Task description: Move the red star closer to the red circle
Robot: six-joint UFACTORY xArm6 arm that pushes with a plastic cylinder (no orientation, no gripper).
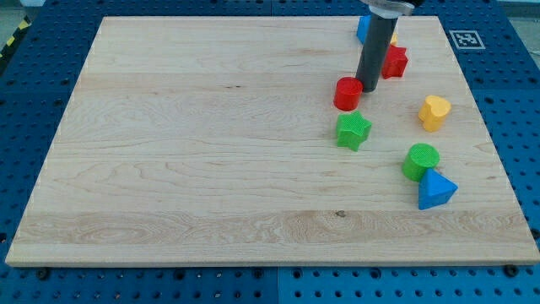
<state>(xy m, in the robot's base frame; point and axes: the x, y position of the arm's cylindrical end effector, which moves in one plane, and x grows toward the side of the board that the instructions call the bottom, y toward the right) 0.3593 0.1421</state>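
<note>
The red circle (347,94) sits on the wooden board right of centre, toward the view's top. The red star (393,61) lies up and to the right of it, partly hidden behind my dark rod. My tip (369,88) rests on the board between the two, right beside the circle's right edge and just below-left of the star.
A green star (353,131) lies just below the red circle. A yellow heart (434,112) is to the right. A green circle (420,160) and a blue triangle (435,190) sit lower right. A blue block (364,28) and a sliver of yellow peek out behind the rod at the top.
</note>
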